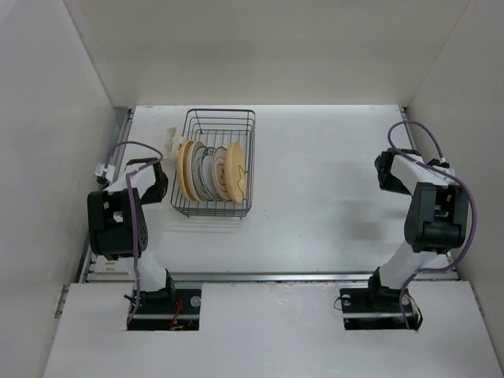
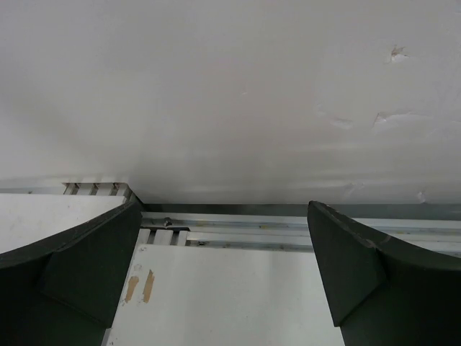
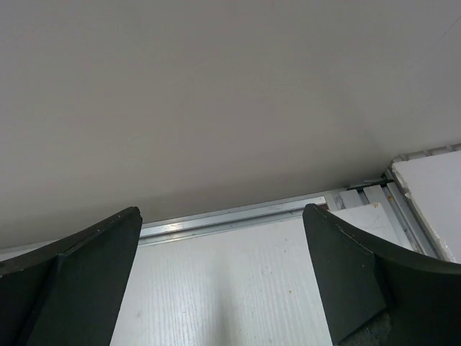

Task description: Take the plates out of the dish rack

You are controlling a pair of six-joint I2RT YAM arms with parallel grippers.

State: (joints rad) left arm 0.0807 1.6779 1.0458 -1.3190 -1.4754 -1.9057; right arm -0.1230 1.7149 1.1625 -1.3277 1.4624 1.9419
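The plates (image 1: pixel 211 171) are found just beside the open left pincer (image 2: pixel 224 209), far from the open right pincer (image 3: pixel 222 210).

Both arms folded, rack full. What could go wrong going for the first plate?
The plates stand tightly packed on edge in the dish rack, so a finger could jam between them or knock a neighbour. The left arm sits close beside the rack's wall and may bump it when swinging in.

Plates (image 1: pixel 211 172) in dish rack (image 1: pixel 220 111): count indistinct.
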